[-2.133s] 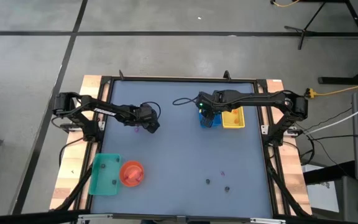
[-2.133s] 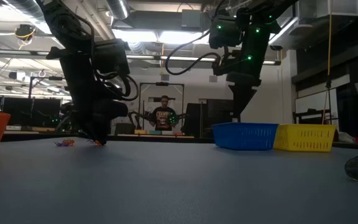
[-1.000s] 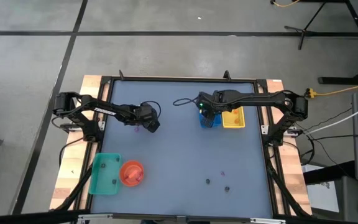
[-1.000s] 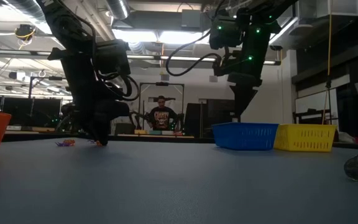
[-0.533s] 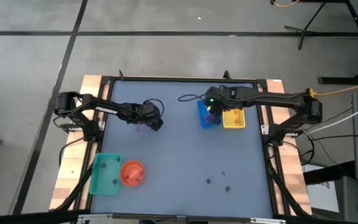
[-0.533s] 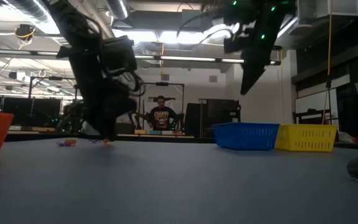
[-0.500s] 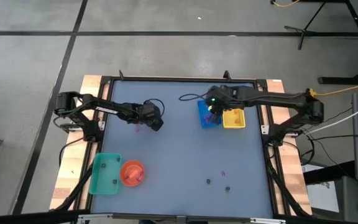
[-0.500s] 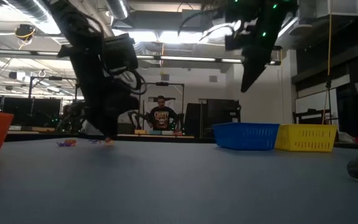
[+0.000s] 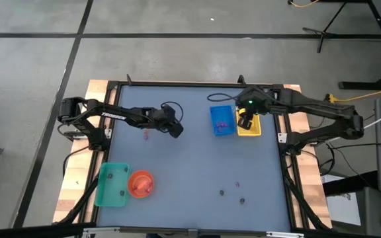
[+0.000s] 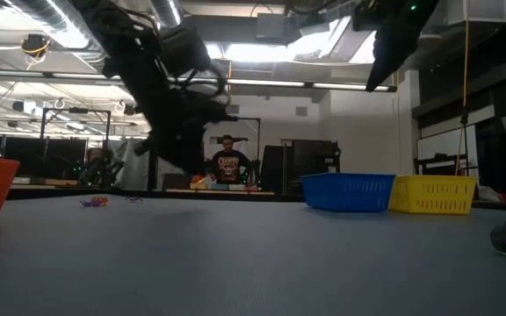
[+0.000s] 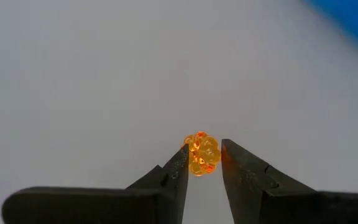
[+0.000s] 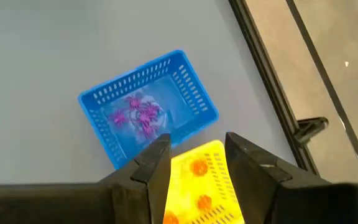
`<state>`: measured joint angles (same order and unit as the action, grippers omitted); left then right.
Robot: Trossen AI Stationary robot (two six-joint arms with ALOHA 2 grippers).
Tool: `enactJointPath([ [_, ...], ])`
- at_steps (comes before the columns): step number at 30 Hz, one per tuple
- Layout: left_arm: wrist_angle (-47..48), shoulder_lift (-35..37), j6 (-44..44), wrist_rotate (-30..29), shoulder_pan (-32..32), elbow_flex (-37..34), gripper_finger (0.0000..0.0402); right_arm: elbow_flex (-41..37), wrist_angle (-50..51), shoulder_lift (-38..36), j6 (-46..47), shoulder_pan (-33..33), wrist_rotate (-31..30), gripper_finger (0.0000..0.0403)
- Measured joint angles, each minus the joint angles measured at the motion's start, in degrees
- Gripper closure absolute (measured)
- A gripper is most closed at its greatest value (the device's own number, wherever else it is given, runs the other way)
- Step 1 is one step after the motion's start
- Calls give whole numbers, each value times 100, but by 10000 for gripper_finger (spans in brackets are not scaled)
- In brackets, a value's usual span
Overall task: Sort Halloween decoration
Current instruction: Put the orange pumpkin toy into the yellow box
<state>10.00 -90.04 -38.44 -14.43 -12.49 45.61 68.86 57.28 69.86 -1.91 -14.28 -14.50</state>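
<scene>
The Halloween decoration pieces are tiny. One orange piece (image 11: 201, 154) sits between the fingertips of my left gripper (image 9: 176, 130), which hangs above the table's far-left middle (image 10: 183, 165). A few orange and purple pieces (image 9: 147, 135) lie on the table to the left of it. A purple piece (image 9: 237, 184) and two dark ones (image 9: 221, 193) lie near the front right. My right gripper (image 9: 245, 123) hovers open and high over the yellow tray (image 12: 197, 186), which holds orange pieces. The blue tray (image 12: 148, 109) beside it holds purple pieces. My left gripper pinches the orange piece's two opposite sides (image 11: 192, 163) between the free ends of its two fingers. The fingers slant down toward the table. The piece is lifted clear of the table.
A green tray (image 9: 111, 185) with a few dark pieces and a round orange bowl (image 9: 140, 184) stand at the front left. The blue tray (image 9: 221, 121) and yellow tray (image 9: 249, 125) stand side by side at the far right. A person sits in the room beyond the table (image 10: 227, 165).
My left gripper has lifted off the table with the orange piece and moved toward the blue tray, tipping less steeply. My right gripper has risen out of the blue tray and drawn back toward the table's right edge, over the yellow tray.
</scene>
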Motion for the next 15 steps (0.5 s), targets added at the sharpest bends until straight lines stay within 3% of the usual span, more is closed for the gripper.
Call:
enactJointPath([
  [6,-1185,4,-63,511,23,12,324,0,254,-354,4,0,-2,251],
  [15,-2754,9,-201,478,311,12,324,0,439,-461,4,0,-46,251],
])
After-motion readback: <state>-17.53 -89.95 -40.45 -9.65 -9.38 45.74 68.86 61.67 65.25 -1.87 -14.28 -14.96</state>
